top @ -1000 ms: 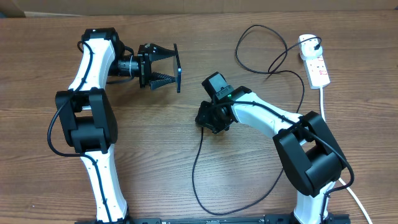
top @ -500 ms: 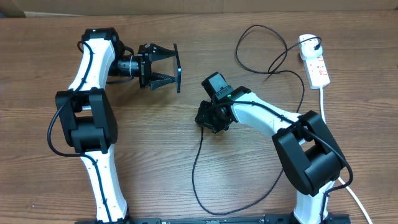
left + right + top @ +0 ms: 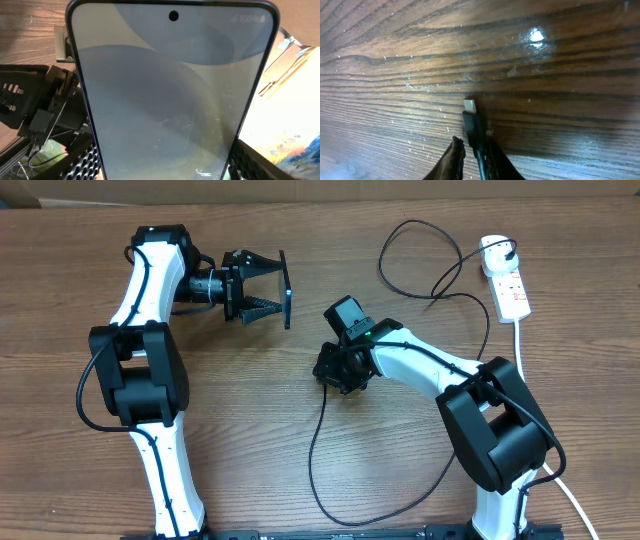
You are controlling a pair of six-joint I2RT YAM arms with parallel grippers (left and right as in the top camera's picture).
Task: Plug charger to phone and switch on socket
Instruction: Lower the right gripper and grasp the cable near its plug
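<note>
Charger (image 3: 472,122) between right gripper's closing fingers, tip jutting ahead

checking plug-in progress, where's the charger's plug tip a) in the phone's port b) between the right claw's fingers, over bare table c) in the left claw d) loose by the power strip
b: the charger plug lies between the right claw's closing fingers, its metal tip bare over the wooden table; the phone is apart, in the left claw.

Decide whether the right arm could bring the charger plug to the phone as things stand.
Probably yes: the right gripper is closing on the charger plug, and only bare table separates it from the phone in the left gripper.
</note>
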